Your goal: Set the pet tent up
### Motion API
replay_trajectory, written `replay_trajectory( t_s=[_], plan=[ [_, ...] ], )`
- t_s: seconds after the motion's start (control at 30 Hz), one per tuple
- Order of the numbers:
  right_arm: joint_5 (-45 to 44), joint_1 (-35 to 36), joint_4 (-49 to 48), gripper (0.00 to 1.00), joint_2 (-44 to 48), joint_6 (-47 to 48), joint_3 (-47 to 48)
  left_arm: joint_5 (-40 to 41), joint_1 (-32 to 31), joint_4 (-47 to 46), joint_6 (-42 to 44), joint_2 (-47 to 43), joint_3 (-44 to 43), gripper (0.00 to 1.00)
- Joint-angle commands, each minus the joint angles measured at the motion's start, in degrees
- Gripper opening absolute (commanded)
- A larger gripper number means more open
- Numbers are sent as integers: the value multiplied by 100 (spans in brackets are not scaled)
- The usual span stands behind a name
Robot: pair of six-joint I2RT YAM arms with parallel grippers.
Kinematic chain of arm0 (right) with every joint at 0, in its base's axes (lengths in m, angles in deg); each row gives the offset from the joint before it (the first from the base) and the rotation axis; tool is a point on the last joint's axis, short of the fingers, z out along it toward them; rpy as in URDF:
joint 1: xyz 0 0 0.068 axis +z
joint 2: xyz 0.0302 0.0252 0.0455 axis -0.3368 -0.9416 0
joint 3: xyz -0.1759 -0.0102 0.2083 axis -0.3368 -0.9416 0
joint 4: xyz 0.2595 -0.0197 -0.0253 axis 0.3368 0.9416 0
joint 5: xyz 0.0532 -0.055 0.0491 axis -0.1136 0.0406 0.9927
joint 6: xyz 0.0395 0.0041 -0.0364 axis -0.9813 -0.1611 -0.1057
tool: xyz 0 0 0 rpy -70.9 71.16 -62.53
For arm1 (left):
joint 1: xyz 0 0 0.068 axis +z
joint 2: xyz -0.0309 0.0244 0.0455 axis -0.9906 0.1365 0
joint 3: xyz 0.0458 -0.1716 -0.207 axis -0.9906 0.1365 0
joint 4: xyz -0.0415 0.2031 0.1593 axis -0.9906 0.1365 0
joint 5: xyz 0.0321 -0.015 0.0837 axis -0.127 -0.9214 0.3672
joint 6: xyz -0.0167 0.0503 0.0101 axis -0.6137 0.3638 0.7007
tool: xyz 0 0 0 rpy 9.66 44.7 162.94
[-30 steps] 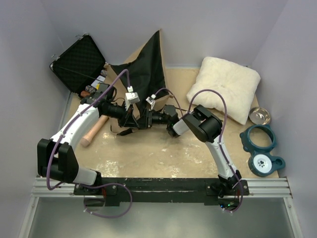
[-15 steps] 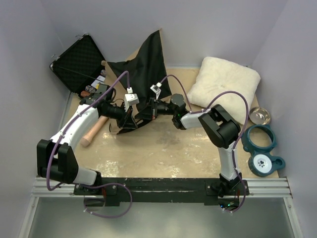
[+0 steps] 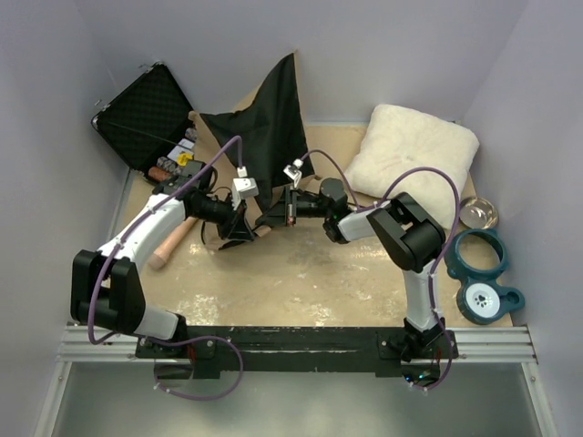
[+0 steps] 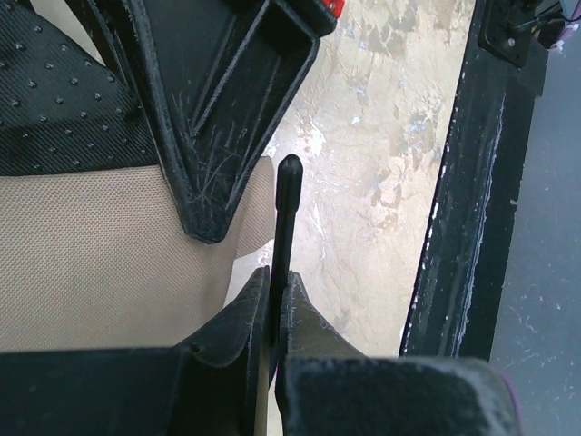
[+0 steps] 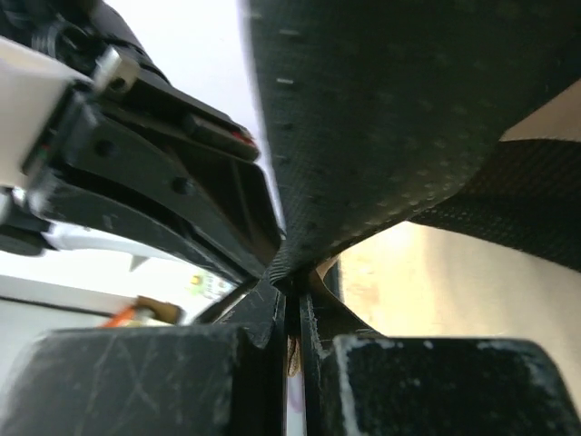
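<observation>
A second ago the right jaws were half open next to the pet tent [image 3: 269, 118]. Now they have snapped together on it. The right arm [image 3: 401, 232] has swung its elbow out toward the white cushion [image 3: 414, 159] and reaches across to the middle of the bench [image 3: 301, 282]. The black side of the tent stands a bit taller than it did.

This means both arms now have a hold on the tent. I think they can start to pull and lift it into shape. It is not set up yet. It is still a floppy heap, and no doorway shows.

The right jaws are squeezed tight together. In the right wrist view they pinch a fold of the black dotted cloth [image 5: 363, 163]. That view is very close and dark, so I cannot tell if a pole is inside the fold too.

The left jaws are also squeezed together, on a thin black pole [image 4: 287, 209]. Its round tip sticks out past them, and the tan cloth [image 4: 100, 254] lies just beside it.

The tent sits at the back middle of the bench, between the black case [image 3: 146, 114] and the cushion. Its top point is up against the back wall, and its low edge is down by the two sets of jaws.
</observation>
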Motion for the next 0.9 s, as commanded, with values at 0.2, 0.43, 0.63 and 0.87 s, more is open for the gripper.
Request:
replay_trajectory(
  t_s=[0.2,0.43,0.63,0.87],
  plan=[
    [-370,-505,-2347,0,694,-2000,-15,2148,295,570,242,339,147,0],
    [-432,-769,-2523,0,800,-2466,-146,2384,295,579,286,286,244,0],
    [-415,-857,-2532,0,870,-2660,-164,2446,295,553,286,436,296,0],
    [-502,-927,-2461,0,1002,-2791,-41,2727,190,632,348,585,375,0]
  ],
)
